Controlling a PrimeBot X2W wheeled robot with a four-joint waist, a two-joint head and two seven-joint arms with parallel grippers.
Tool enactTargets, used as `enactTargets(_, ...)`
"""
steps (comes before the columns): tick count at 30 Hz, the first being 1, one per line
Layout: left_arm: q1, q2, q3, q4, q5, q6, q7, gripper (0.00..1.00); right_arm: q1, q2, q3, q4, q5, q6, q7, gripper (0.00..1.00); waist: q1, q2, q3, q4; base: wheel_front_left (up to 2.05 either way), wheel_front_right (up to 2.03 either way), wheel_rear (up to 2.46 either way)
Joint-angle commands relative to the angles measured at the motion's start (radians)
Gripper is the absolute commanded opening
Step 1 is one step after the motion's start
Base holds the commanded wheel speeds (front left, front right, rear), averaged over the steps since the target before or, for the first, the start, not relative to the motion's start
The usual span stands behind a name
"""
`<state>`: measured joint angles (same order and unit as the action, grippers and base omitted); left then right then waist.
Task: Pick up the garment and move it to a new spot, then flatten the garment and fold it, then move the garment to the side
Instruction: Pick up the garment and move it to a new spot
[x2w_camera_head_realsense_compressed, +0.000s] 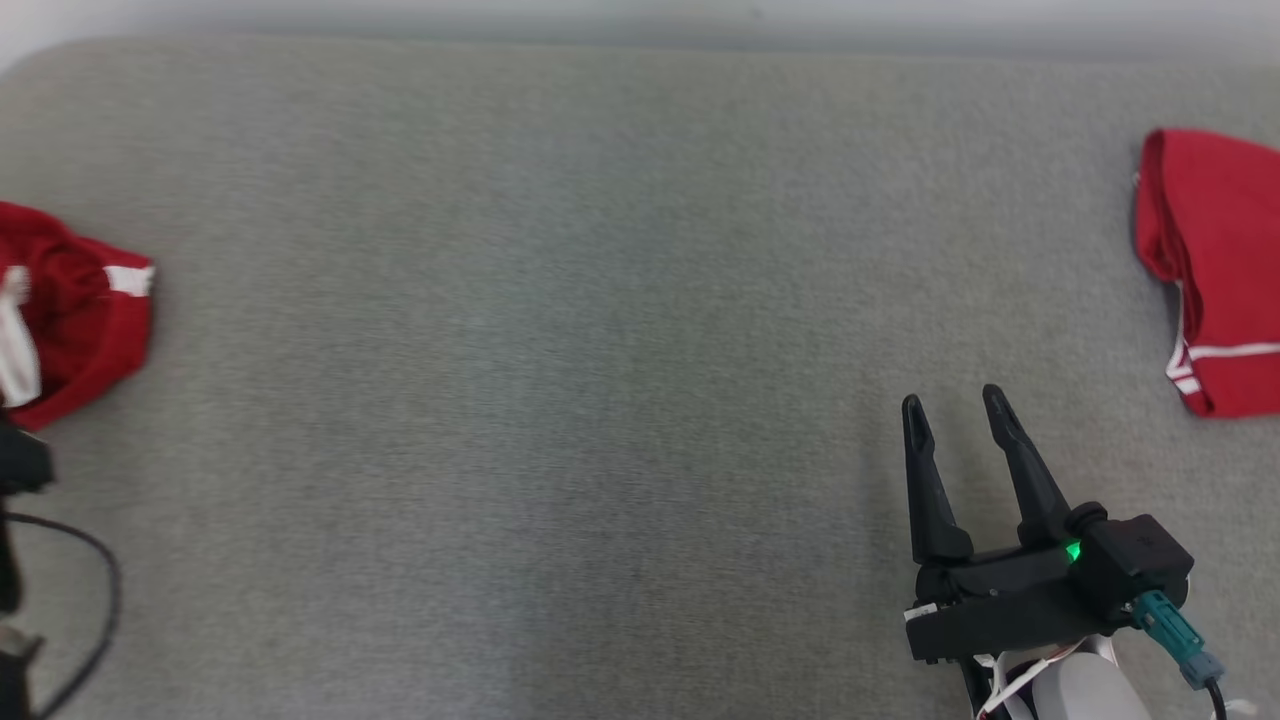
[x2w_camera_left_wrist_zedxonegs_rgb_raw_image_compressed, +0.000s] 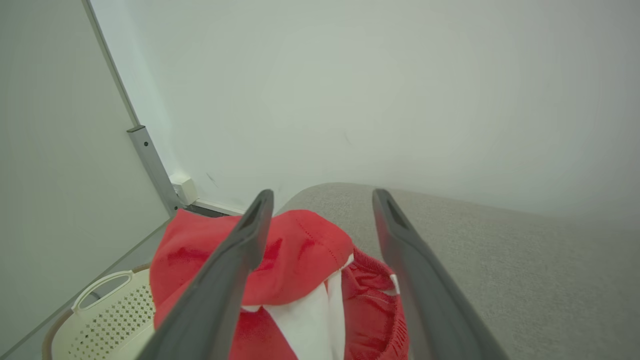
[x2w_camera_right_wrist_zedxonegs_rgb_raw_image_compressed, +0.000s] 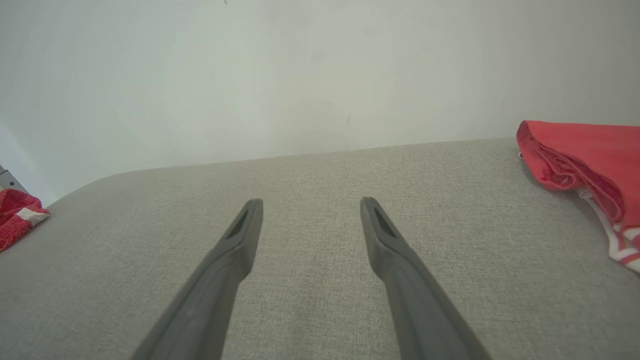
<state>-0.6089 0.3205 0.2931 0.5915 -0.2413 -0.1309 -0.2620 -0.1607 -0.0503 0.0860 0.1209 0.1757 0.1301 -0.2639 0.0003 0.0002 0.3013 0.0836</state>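
Note:
A crumpled red garment (x2w_camera_head_realsense_compressed: 75, 310) with white stripes lies at the left edge of the grey padded surface (x2w_camera_head_realsense_compressed: 560, 330). In the left wrist view it (x2w_camera_left_wrist_zedxonegs_rgb_raw_image_compressed: 300, 250) bunches just beyond and below my left gripper (x2w_camera_left_wrist_zedxonegs_rgb_raw_image_compressed: 322, 197), which is open with nothing between its fingers. I cannot tell whether the fingers touch the cloth. A second red garment (x2w_camera_head_realsense_compressed: 1215, 270), folded flat, lies at the right edge. My right gripper (x2w_camera_head_realsense_compressed: 955, 400) hovers open over bare surface at the lower right, well left of that folded piece (x2w_camera_right_wrist_zedxonegs_rgb_raw_image_compressed: 590, 155). Both garments run past the edges of the head view.
A cream perforated basket (x2w_camera_left_wrist_zedxonegs_rgb_raw_image_compressed: 110, 315) with a handle stands beyond the surface's left end, below the crumpled garment. A pale wall (x2w_camera_right_wrist_zedxonegs_rgb_raw_image_compressed: 300, 75) runs along the far edge. A dark cable (x2w_camera_head_realsense_compressed: 95, 600) loops at the lower left.

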Motion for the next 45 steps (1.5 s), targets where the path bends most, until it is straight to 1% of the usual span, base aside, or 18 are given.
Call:
enactTargets(1,-0.033,0.031,0.002,0.043,-0.002,0.001,0.013,1.00,-0.013,0.000,0.000,-0.001,0.008,0.000,0.000,1.00,-0.0003,-0.0002,0.074,-0.074,0.00,0.00,0.00)
enactTargets(4,-0.086,0.064,-0.002,0.131,-0.011,0.001,0.023,1.00,-0.026,0.000,0.000,-0.003,0.008,0.000,0.000,1.00,-0.0003,-0.0002,0.085,-0.084,0.00,0.00,0.00)
enactTargets(11,-0.160,0.110,-0.004,0.340,-0.035,0.010,0.123,1.00,-0.022,0.000,0.001,-0.002,0.001,0.000,0.000,1.00,-0.0003,-0.0002,0.084,-0.093,0.00,0.00,0.00)
enactTargets(12,-0.165,0.106,0.007,0.378,-0.049,0.016,0.154,1.00,-0.021,0.000,0.000,0.000,-0.001,0.000,0.000,1.00,-0.0003,-0.0002,0.081,-0.092,0.00,0.00,0.00)
enactTargets(15,-0.187,0.106,0.018,0.455,-0.072,0.013,0.216,1.00,-0.017,0.000,-0.004,0.003,-0.012,0.000,0.000,1.00,-0.0003,-0.0002,0.074,-0.088,0.00,0.00,0.00)
enactTargets(18,-0.200,0.102,0.014,0.523,-0.084,0.019,0.283,1.00,-0.010,0.000,-0.005,0.006,-0.020,0.000,0.000,1.00,-0.0003,-0.0002,0.064,-0.083,0.00,0.00,0.00)
enactTargets(20,-0.208,0.099,0.013,0.555,-0.090,0.023,0.305,1.00,-0.010,0.000,-0.001,0.008,-0.023,0.000,0.000,1.00,-0.0003,-0.0002,0.058,-0.082,0.00,0.00,0.00)
enactTargets(22,-0.206,0.099,0.006,0.573,-0.088,0.022,0.301,1.00,-0.010,0.000,0.003,0.010,-0.026,0.000,0.000,1.00,-0.0003,-0.0002,0.052,-0.082,0.00,0.00,0.00)
enactTargets(23,-0.205,0.100,0.003,0.580,-0.088,0.021,0.295,0.89,-0.010,0.000,0.005,0.011,-0.027,0.000,0.000,1.00,-0.0003,-0.0002,0.049,-0.082,0.00,0.00,0.00)
enactTargets(24,-0.203,0.101,-0.002,0.583,-0.086,0.019,0.282,0.11,-0.009,0.000,0.006,0.012,-0.028,0.000,0.000,1.00,-0.0003,-0.0002,0.046,-0.082,0.00,0.00,0.00)
enactTargets(25,-0.201,0.101,-0.005,0.585,-0.084,0.017,0.269,0.00,-0.007,0.000,0.007,0.013,-0.029,0.000,0.000,1.00,-0.0003,-0.0002,0.042,-0.082,0.00,0.00,0.00)
enactTargets(28,-0.196,0.106,-0.015,0.582,-0.083,0.010,0.215,0.00,0.003,0.000,0.007,0.016,-0.028,0.000,0.000,1.00,-0.0003,-0.0002,0.025,-0.078,0.00,0.00,0.00)
enactTargets(29,-0.199,0.110,-0.020,0.573,-0.085,0.010,0.171,0.00,0.009,0.000,0.004,0.017,-0.027,0.000,0.000,1.00,-0.0003,-0.0002,0.012,-0.073,0.00,0.00,0.00)
enactTargets(32,-0.219,0.111,-0.036,0.553,-0.087,0.003,0.110,0.00,0.024,0.000,-0.002,0.021,-0.022,0.000,0.000,1.00,-0.0003,-0.0002,-0.011,-0.060,0.00,0.00,0.00)
enactTargets(33,-0.219,0.111,-0.036,0.553,-0.087,0.003,0.110,0.00,0.024,0.000,-0.002,0.021,-0.022,0.000,0.000,1.00,-0.0003,-0.0002,-0.011,-0.060,0.00,0.00,0.00)
enactTargets(36,-0.251,0.112,-0.057,0.516,-0.094,-0.001,0.064,0.00,0.032,0.000,-0.005,0.021,-0.014,0.000,0.000,1.00,-0.0003,-0.0002,-0.033,-0.046,0.00,0.00,0.00)
enactTargets(40,-0.294,0.105,-0.144,0.405,-0.110,0.001,0.031,0.00,0.041,0.000,-0.001,0.028,-0.006,0.000,0.000,1.00,-0.0003,-0.0002,-0.064,-0.032,0.00,0.00,0.00)
enactTargets(45,-0.329,0.117,-0.233,0.268,-0.141,0.000,0.030,0.00,0.047,0.000,0.002,0.029,0.011,0.000,0.000,1.00,-0.0003,-0.0002,-0.092,-0.047,0.00,0.00,0.00)
